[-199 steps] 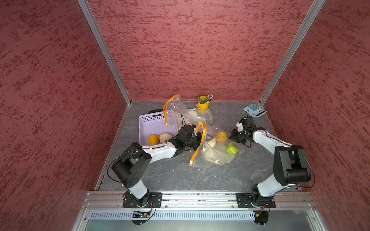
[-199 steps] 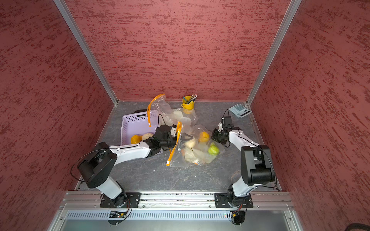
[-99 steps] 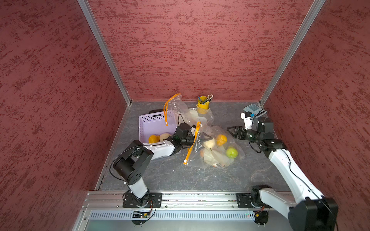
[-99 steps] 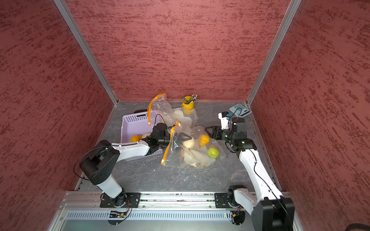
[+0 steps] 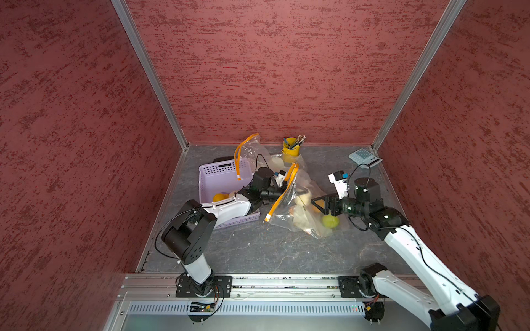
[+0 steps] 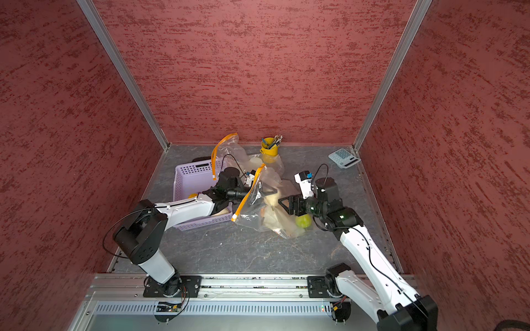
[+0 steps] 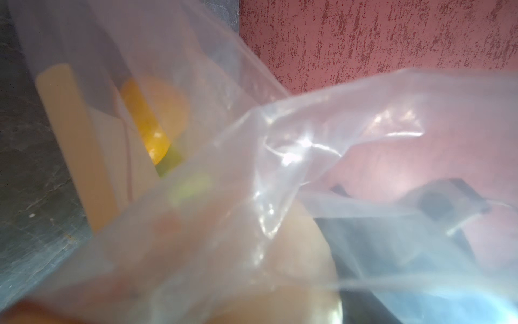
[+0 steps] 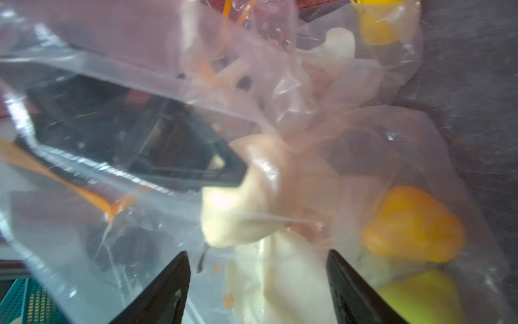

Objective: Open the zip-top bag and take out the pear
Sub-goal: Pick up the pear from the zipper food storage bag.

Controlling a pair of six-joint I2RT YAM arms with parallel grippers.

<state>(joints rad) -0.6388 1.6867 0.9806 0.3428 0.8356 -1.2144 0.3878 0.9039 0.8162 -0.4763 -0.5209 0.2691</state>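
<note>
The clear zip-top bag (image 5: 298,213) (image 6: 266,219) lies mid-table, its orange zip strip (image 5: 275,205) draped over my left gripper (image 5: 295,192) (image 6: 265,195), which reaches in through the mouth. The pale pear (image 5: 304,198) (image 6: 271,200) (image 8: 238,213) fills the space between its jaws (image 7: 280,266). One black finger (image 8: 196,162) presses on the pear's top, so the gripper is shut on it. My right gripper (image 5: 317,205) (image 6: 282,205) (image 8: 258,280) hovers open over the bag's closed end, pointing at the pear through the plastic.
An orange fruit (image 8: 412,224) and a green fruit (image 5: 330,221) also sit in the bag. A purple basket (image 5: 220,174) holding fruit stands to the left. A second bag (image 5: 252,149), a yellow pen cup (image 5: 291,147) and a calculator (image 5: 364,157) stand at the back.
My right gripper opened, left the bag's right edge, rose and now faces left over the bag. The left gripper stayed in the bag mouth; the zip strip shifted slightly up.
</note>
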